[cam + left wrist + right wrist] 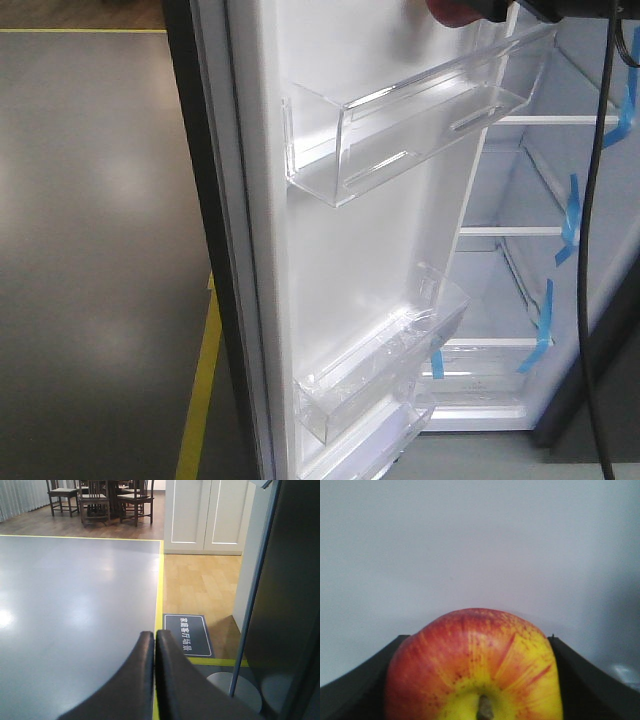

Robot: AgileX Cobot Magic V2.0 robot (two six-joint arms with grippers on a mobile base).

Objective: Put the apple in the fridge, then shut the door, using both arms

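The right tool [477, 640] was clamped on the apple [470, 665], stem end toward the wrist camera. In the front view the fruit sat at the top edge, above the upper door bin [420, 130], with the fridge [520, 185] shelves lying to its right and lower. The left tool [154, 636] was pinched closed on nothing beside the outer face of the door [295, 605], and was judged the nearer arm for closing.

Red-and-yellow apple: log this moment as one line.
right gripper: shut on red-and-yellow apple | left gripper: shut, empty | white-lined fridge door: open
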